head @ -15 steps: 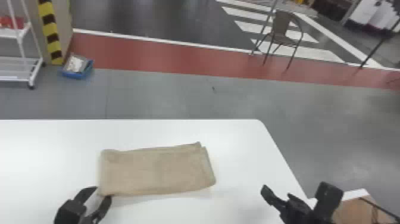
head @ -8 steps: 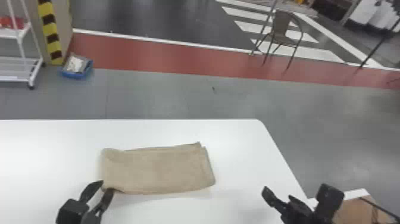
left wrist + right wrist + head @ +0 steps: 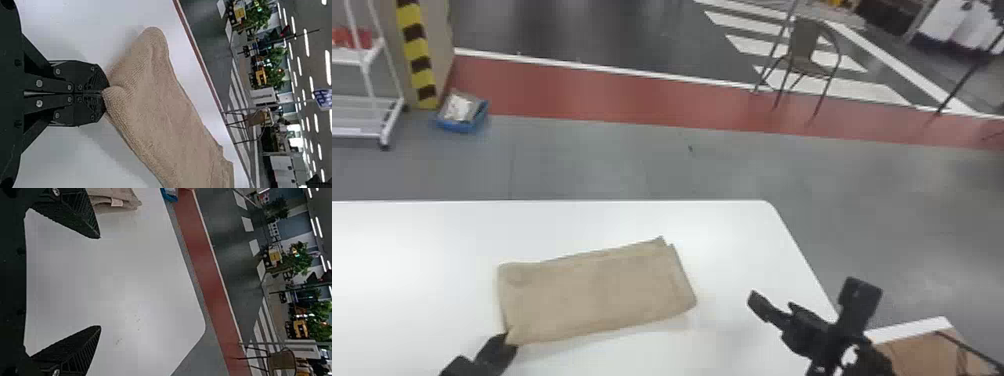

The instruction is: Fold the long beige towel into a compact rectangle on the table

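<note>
The beige towel (image 3: 597, 292) lies folded into a layered rectangle on the white table (image 3: 432, 240), slightly skewed. At its near left corner is my left gripper (image 3: 504, 342). In the left wrist view the fingers of my left gripper (image 3: 105, 92) are closed together on a pinched corner of the towel (image 3: 164, 113), which bulges up around the tips. My right gripper (image 3: 767, 305) stands apart from the towel, over the table's right side. The right wrist view shows my right gripper (image 3: 100, 282) wide open with nothing between its fingers, and an edge of the towel (image 3: 113, 197) beyond one finger.
The table's right edge (image 3: 802, 255) slants down beneath the right arm. A cardboard box (image 3: 922, 350) stands at the lower right beside the table. Farther back on the floor are a chair (image 3: 809, 52), a blue tray (image 3: 462, 122) and a white rack (image 3: 392, 117).
The left gripper's fingers, apart half a second ago, have closed on the towel's near left corner. That corner has shifted slightly and the towel now sits more slanted. The right arm has moved left toward the towel.
</note>
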Robot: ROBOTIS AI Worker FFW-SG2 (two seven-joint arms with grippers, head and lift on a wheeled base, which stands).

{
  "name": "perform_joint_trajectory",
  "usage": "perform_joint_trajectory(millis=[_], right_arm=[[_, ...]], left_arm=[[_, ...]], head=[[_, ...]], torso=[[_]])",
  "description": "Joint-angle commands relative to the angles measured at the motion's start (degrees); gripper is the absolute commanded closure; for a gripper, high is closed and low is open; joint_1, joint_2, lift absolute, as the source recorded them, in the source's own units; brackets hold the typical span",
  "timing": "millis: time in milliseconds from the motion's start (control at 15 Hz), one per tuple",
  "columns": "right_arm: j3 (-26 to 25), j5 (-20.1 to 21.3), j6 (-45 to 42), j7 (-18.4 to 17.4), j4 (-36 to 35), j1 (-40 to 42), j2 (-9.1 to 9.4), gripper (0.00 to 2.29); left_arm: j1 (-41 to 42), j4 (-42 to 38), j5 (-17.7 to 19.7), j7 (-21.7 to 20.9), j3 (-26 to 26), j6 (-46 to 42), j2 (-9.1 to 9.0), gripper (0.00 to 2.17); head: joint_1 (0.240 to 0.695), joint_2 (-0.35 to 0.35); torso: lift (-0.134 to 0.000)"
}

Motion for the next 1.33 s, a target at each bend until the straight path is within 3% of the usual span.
perform_joint_trajectory(millis=[0,267,467,600,800,1267], right_arm=[[1.53,2.29,8.23,1.18,3.6,-7.48,0.05,0.06],[6.01,3.7,11.74,1.0,18.37,-21.19,0.05,0.06],[11.2,6.25,9.81,-1.29,25.93,-28.4,0.05,0.09],[13.39,8.62,9.99,-2.43,30.15,-32.71,0.05,0.23],[14.62,11.34,13.33,-2.43,31.73,-34.2,0.05,0.25],[14.18,12.22,15.08,-2.52,32.7,-34.46,0.05,0.35]], left_arm=[[0.65,-0.67,-1.5,-0.26,0.44,0.34,0.3,1.73],[1.61,-2.08,-1.76,-1.66,1.23,-0.71,1.09,1.74],[1.88,-2.43,-2.2,-1.75,1.15,-0.71,1.09,1.73],[1.97,-2.78,-2.2,-1.84,0.97,-1.59,1.09,1.73],[2.58,-3.4,-2.29,-2.02,1.41,-1.59,1.44,1.73],[3.11,-3.58,-2.99,-2.02,1.23,-1.77,1.44,1.73]], head=[[0.695,-0.35],[0.695,-0.35],[0.695,-0.29],[0.695,-0.258],[0.695,-0.227],[0.695,-0.225]], torso=[[0.0],[0.0],[0.0],[0.0],[0.0],[0.0]])
